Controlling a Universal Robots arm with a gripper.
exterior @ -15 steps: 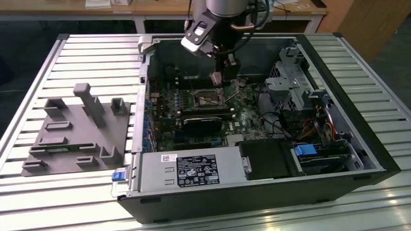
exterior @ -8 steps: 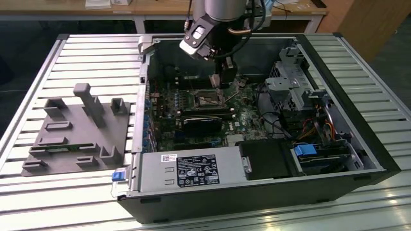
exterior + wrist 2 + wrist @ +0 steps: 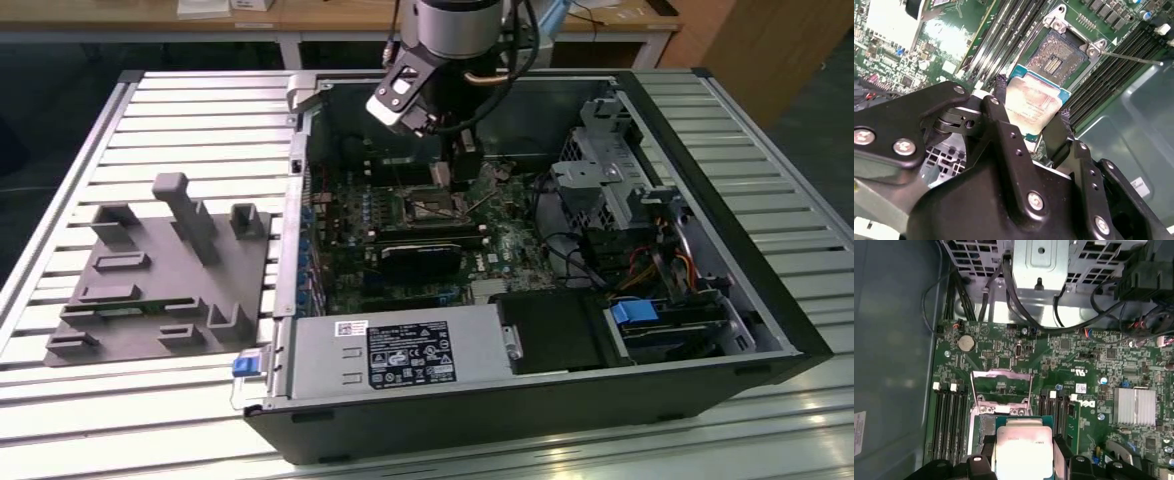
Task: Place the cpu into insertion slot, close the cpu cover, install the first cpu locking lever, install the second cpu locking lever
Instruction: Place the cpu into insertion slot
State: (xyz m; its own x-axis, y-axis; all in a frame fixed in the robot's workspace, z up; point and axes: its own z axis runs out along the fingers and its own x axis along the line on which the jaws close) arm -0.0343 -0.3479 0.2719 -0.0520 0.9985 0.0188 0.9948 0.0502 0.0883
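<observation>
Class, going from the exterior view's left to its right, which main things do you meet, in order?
Grey fixture plate → blue tab → insertion slot → metal drive cage.

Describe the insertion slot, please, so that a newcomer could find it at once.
Look inside the open black computer case, at the middle of the green motherboard. The insertion slot is the dark, silver-rimmed square there, unlike the long narrow memory slots beside it.

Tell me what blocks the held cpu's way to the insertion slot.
Nothing visible does. The cpu, held between the fingers, hangs near the bare insertion slot; the cpu cover is swung open clear of it.
</observation>
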